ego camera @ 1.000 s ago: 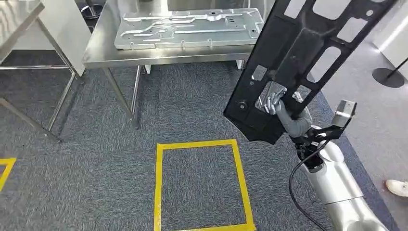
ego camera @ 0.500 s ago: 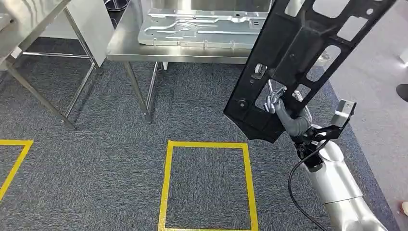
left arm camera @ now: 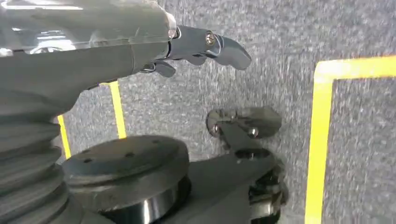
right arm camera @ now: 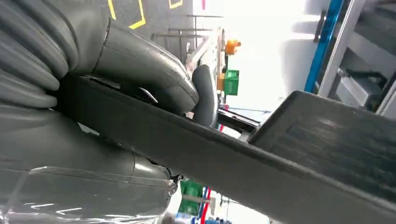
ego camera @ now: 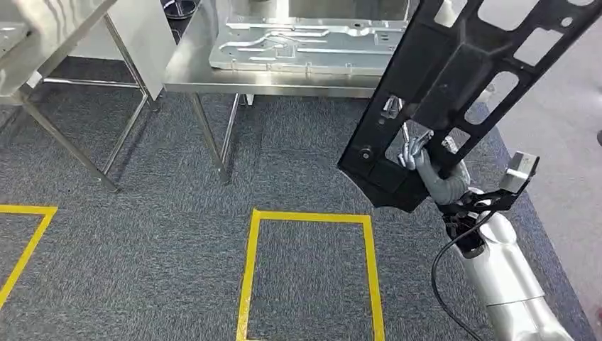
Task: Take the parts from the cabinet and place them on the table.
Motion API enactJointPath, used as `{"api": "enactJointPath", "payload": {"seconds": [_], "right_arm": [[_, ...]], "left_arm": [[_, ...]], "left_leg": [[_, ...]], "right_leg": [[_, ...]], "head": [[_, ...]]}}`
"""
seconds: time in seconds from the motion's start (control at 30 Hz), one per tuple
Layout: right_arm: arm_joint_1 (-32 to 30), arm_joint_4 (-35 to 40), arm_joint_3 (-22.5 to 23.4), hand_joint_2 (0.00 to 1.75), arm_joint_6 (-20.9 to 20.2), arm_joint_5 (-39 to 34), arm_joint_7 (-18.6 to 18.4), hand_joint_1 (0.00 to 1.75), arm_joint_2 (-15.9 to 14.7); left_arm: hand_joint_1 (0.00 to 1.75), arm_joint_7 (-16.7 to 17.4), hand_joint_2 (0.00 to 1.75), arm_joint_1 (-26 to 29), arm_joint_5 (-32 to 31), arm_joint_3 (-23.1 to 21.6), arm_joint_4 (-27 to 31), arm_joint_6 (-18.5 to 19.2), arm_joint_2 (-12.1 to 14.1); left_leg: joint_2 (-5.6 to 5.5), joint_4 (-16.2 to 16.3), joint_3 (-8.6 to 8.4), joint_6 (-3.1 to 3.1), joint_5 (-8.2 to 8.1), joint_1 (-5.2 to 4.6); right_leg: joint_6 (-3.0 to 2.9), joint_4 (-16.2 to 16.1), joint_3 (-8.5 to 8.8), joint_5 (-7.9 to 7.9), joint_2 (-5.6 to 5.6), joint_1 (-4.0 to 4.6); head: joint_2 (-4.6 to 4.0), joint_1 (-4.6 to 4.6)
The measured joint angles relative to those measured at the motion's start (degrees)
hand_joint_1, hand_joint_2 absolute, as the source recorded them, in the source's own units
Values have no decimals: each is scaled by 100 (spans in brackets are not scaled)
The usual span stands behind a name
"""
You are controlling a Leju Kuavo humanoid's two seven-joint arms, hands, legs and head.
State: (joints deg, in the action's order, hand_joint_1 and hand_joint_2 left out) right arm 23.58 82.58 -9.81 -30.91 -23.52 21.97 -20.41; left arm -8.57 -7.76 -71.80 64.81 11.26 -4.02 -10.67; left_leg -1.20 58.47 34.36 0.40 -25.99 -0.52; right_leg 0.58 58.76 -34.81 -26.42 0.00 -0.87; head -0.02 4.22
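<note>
A large black plastic panel [ego camera: 454,78] with several cut-outs stands tilted at the right of the head view. My right hand [ego camera: 426,160] grips it through a cut-out near its lower end, the silver forearm rising from below. In the right wrist view the thumb of that hand [right arm camera: 140,70] presses on the panel's edge [right arm camera: 233,154]. A flat silver stamped metal part [ego camera: 312,44] lies on the steel table [ego camera: 213,74] ahead, beyond the panel. My left hand [left arm camera: 196,44] hangs over the grey carpet and holds nothing.
A second steel table [ego camera: 42,42] stands at the far left on thin legs. A yellow tape rectangle [ego camera: 252,270] marks the carpet in front of me, and another tape corner [ego camera: 28,213] lies at the left. Grey carpet stretches between me and the tables.
The whole view has shifted as I walk: the table with the silver part now sits further right. The black panel stays in my right hand.
</note>
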Motion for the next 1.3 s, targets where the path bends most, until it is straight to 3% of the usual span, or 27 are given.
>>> {"api": "enactJointPath", "payload": {"seconds": [0.07,0.1,0.17,0.23,0.27,0.33,0.37,0.4,0.5,0.57,0.6,0.67,0.73,0.77,0.8,0.83,0.87,0.9,0.93,0.97,1.03,1.1,1.13,1.2,1.23,1.27,1.3], "right_arm": [[15,33,22,175,4,-9,-2,175,0],[25,35,26,175,4,-13,0,175,0],[36,33,31,175,4,-17,-7,175,0],[28,26,28,175,4,-17,-22,175,0],[28,26,28,175,4,-17,-26,175,0],[32,26,31,175,4,-17,-26,175,0],[32,26,31,175,4,-17,-26,175,0],[36,26,31,175,4,-17,-24,175,0],[-8,28,39,175,7,-22,-24,175,-2],[-23,35,61,175,11,-26,-24,175,-17],[-20,35,74,175,26,-31,-20,175,-28],[-51,33,107,175,28,-37,-9,175,-68],[-129,26,129,175,31,-37,-11,175,-85],[-158,26,140,175,31,-44,-9,175,-96],[-167,26,144,175,31,-48,-9,175,-103],[-171,28,155,175,31,-61,-7,175,-129],[-183,26,168,175,29,-83,2,175,-157],[-204,26,177,175,24,-96,4,175,-172],[-204,26,188,175,24,-114,13,175,-188],[-220,46,197,175,22,-125,15,175,-197],[-230,94,219,175,13,-147,15,175,-247],[-251,131,254,175,0,-177,24,175,-256],[-252,135,254,175,-5,-190,28,175,-256],[-273,135,254,175,-4,-190,24,175,-256],[-286,136,254,175,-7,-190,20,175,-256],[-290,138,254,175,-4,-190,20,175,-254],[-290,138,254,175,-4,-190,15,175,-251]], "left_arm": [[0,-9,175,9,15,2,0,-9,4],[0,-11,175,15,22,2,0,-13,4],[0,-17,175,36,28,2,0,-15,4],[0,-22,175,74,31,4,0,-18,4],[0,-24,175,88,28,4,0,-20,4],[0,-24,175,89,4,4,0,-31,9],[0,-24,175,89,-2,4,0,-33,9],[0,-22,175,81,-4,4,0,-31,9],[0,-17,175,98,-15,4,0,-31,11],[0,-17,175,114,-22,4,0,-31,9],[0,-17,175,107,-28,4,0,-31,7],[0,-9,175,90,-37,4,0,-31,7],[0,-4,175,112,-39,4,0,-31,7],[0,-2,175,123,-41,4,0,-28,7],[0,-2,175,127,-42,4,0,-28,7],[0,0,175,127,-48,4,0,-28,7],[0,0,175,128,-57,4,0,-28,2],[0,0,175,130,-57,4,0,-26,2],[0,4,175,122,-57,4,0,-24,2],[0,11,175,105,-57,4,0,-24,2],[0,7,175,107,-57,4,0,-24,0],[0,-4,175,100,-57,2,0,-24,2],[0,-4,175,99,-57,2,-2,-24,-4],[0,-4,175,112,-55,2,-2,-24,-4],[0,-4,175,126,-55,2,-2,-24,-4],[0,-4,175,136,-55,2,-2,-24,-4],[0,-4,175,138,-55,2,-2,-24,-2]], "left_leg": [[44,240,80,-69,-148,11],[50,576,233,-88,-317,20],[58,1486,718,-114,-659,44],[64,1837,954,-118,-650,57],[65,1621,883,-100,-455,57],[72,675,456,-39,103,51],[90,204,259,0,270,39],[92,121,183,15,143,-17],[85,-41,109,109,82,-16],[66,-172,-137,177,71,1],[66,-200,-215,220,38,-1],[59,-203,-322,243,-65,-4],[45,-201,-452,239,-183,-6],[39,-201,-547,230,-257,-6],[33,-198,-647,215,-330,-6],[31,-196,-774,196,-425,-6],[30,-196,-881,180,-524,-6],[30,-180,-937,155,-599,-10],[12,-190,-963,113,-651,-11],[23,-245,-939,62,-692,7],[33,-174,-996,12,-638,6],[54,407,-726,-43,-507,14],[62,859,-426,-69,-509,23],[71,1596,199,-114,-928,41],[72,1717,411,-119,-1187,42],[72,1663,526,-113,-1306,42],[72,1435,560,-98,-1253,40]], "right_leg": [[-75,-38,75,-7,-20,-30],[-110,-39,98,-30,-31,-29],[-129,-37,136,-80,-36,-16],[-127,-35,191,-136,-32,-6],[-116,-34,238,-173,-28,-2],[-87,-36,358,-250,-28,-2],[-67,-48,406,-295,-32,-4],[-26,-48,405,-321,-33,22],[91,-91,467,-262,-30,14],[123,61,486,-299,-38,-26],[122,350,316,-328,-18,-22],[149,1206,-305,-579,0,-12],[150,1628,-773,-820,0,-13],[154,1496,-828,-769,-1,-19],[148,1207,-780,-605,-2,-27],[148,717,-645,-265,-2,-38],[140,229,-511,192,-5,-42],[122,55,-490,622,-5,-29],[105,26,-490,502,-19,30],[51,49,-491,504,6,52],[-41,9,-439,413,19,48],[-106,-51,-237,310,16,10],[-122,-63,-158,253,15,12],[-128,-69,14,100,16,13],[-128,-69,117,19,20,13],[-127,-69,223,-59,25,14],[-126,-69,347,-145,30,15]], "head": [[0,0],[0,0],[0,0],[0,0],[0,0],[0,0],[0,0],[0,0],[0,2],[0,-4],[0,0],[0,0],[0,0],[0,-2],[0,0],[0,0],[0,-2],[0,0],[0,-7],[0,-15],[0,-15],[0,-13],[0,-13],[0,-13],[0,-13],[0,-13],[0,-13]]}}
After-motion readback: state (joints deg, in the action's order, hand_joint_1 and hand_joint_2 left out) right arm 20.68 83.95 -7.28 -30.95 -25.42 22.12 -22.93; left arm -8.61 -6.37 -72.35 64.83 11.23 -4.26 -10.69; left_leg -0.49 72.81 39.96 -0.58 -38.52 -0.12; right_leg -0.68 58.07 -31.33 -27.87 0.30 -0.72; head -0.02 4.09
